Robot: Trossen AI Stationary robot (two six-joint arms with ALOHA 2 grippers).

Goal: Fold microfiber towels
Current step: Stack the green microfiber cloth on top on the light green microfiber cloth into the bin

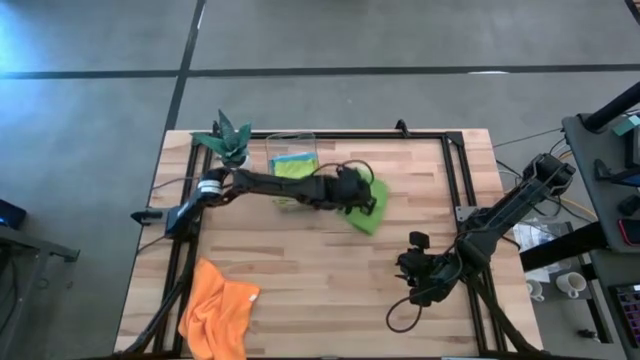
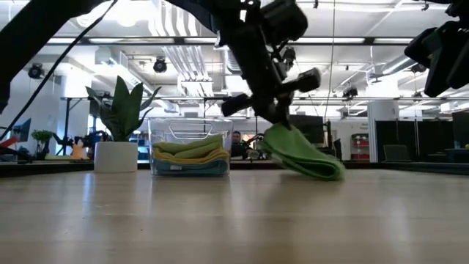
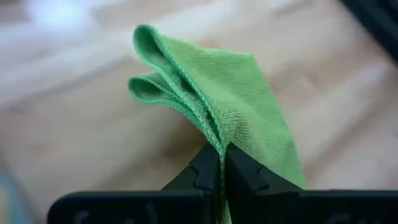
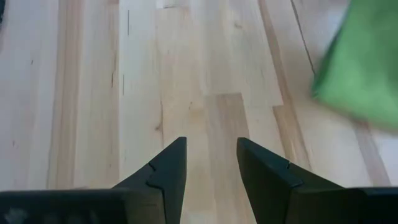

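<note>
A folded green microfiber towel (image 1: 368, 212) hangs from my left gripper (image 1: 358, 200) at the table's far middle, just right of a clear bin (image 1: 292, 163); the gripper is shut on it. The bin holds folded towels (image 2: 189, 152), yellow, lime green and blue. An orange towel (image 1: 218, 308) lies crumpled on the near left of the table. My right gripper (image 4: 210, 163) stands open over bare wood near the right edge, holding nothing. My left gripper pinches the green towel between its two fingers at a folded edge of several layers (image 3: 219, 140). The fingers slant down from the table's left. The towel hangs slack below the gripper; in the low view its lower end (image 2: 322, 170) looks close to the table, touching or not I cannot tell.
A small potted plant (image 1: 228, 140) stands at the far left corner beside the bin. Black frame rails (image 1: 450, 170) run along the table's far and right sides. Bare wood lies across the table's middle and near side.
</note>
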